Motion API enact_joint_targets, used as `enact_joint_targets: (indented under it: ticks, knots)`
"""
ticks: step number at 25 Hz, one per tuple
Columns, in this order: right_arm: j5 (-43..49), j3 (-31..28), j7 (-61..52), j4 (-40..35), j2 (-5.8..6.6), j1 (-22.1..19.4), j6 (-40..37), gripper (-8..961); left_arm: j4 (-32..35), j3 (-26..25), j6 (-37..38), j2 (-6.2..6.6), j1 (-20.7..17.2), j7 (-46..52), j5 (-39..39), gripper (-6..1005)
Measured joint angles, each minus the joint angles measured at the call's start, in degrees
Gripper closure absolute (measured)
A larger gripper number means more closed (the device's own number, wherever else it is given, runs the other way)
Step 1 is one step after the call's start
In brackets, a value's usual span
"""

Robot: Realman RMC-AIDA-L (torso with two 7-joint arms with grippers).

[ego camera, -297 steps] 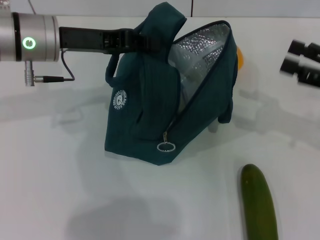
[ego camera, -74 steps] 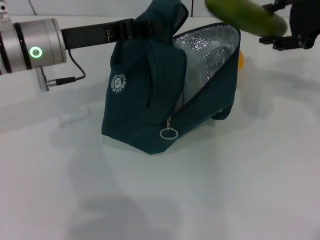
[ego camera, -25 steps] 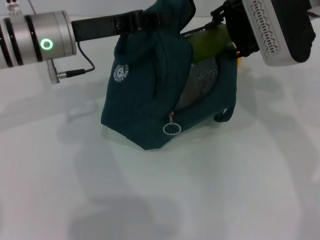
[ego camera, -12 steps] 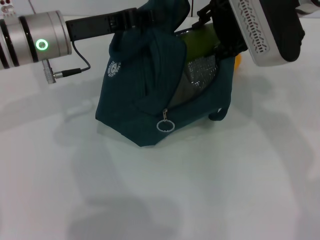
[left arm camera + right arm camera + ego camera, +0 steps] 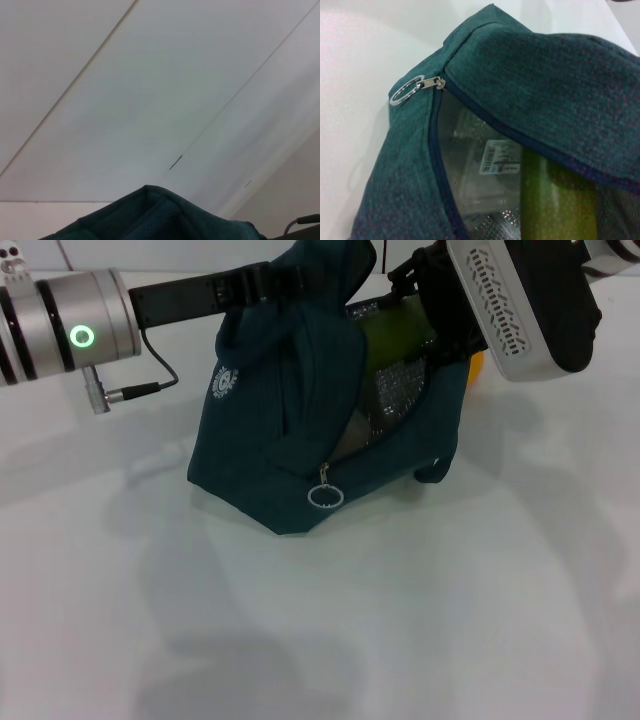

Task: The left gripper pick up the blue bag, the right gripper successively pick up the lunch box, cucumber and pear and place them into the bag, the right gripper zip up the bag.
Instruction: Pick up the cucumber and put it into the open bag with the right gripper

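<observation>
Cucumber (image 5: 395, 328) in bag (image 5: 290, 440) beside pear (image 5: 478, 364)

A plain white table (image 5: 420, 620) fills the scene, its surface matte and softly shadowed. At the far edge stands a pale wall (image 5: 150, 90) made of flat panels, with thin dark seams running diagonally between the panels.

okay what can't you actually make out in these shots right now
- Right gripper: fingers absent from the right wrist view.
- Left gripper: its fingers are buried in the blue bag fabric.
- Cucumber: lower end cut off by the frame edge.
- Pear: mostly hidden behind the bag.
</observation>
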State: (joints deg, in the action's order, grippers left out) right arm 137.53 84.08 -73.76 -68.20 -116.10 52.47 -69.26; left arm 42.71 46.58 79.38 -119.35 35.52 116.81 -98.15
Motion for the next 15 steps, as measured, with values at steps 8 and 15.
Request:
enact_joint_targets:
  ticks: [8, 15]
  knots:
    - [0.0, 0.5, 0.0, 0.0, 0.01, -0.1, 0.1, 277, 0.0, 0.0, 0.0, 0.03, 0.0, 0.0, 0.0, 933]
    - [0.5, 0.9, -0.1, -0.3, 0.01, -0.5, 0.1, 198, 0.0, 0.0, -0.1, 0.08, 0.0, 0.0, 0.1, 933]
